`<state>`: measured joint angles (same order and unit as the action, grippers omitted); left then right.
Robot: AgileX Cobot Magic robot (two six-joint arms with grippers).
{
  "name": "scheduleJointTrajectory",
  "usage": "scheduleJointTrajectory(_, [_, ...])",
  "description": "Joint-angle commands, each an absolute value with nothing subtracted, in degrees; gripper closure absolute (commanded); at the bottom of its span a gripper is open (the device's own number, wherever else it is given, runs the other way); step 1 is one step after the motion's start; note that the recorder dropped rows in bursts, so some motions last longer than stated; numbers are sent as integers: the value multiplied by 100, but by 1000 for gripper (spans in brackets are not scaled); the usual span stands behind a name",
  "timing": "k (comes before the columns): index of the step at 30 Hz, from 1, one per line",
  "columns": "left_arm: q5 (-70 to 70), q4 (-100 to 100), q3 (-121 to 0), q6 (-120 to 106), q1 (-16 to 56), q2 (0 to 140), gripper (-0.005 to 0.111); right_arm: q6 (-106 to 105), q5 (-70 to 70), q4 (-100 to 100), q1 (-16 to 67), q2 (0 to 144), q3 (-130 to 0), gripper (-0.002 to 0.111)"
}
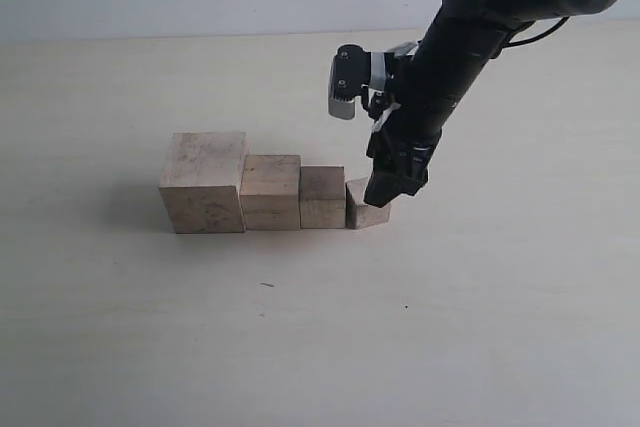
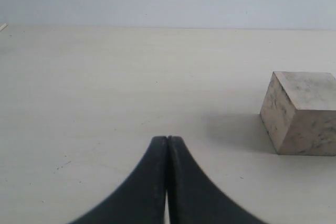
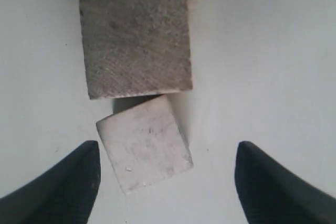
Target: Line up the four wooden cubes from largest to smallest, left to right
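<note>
Four wooden cubes (image 1: 271,192) stand in a row on the desk (image 1: 480,327), stepping down from the largest cube (image 1: 203,182) at the left to the smallest cube (image 1: 360,211) at the right, which sits twisted just beside its neighbour. The right fingers (image 3: 68,182) are spread wide to either side of it, touching nothing. The left fingers (image 2: 155,182) are pressed together, empty.

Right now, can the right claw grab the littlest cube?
Probably yes. The right claw is open, the littlest cube sits between its fingers, and nothing blocks it, though the cube is twisted.
</note>
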<state>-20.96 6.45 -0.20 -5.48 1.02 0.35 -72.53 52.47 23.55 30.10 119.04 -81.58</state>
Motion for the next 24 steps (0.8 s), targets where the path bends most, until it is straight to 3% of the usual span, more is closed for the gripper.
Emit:
scheduleJointTrajectory(1, [-2033, 638, 0, -554, 126, 0, 107, -6844, 5206, 1943, 2999, 11587, -8163, 39])
scheduleJointTrajectory(7, [-2033, 638, 0, -554, 126, 0, 107, -5560, 5174, 836, 2999, 11449, -8163, 39])
scheduleJointTrajectory(24, [-2033, 638, 0, -554, 126, 0, 107, -5488, 4938, 920, 2999, 12040, -8142, 39])
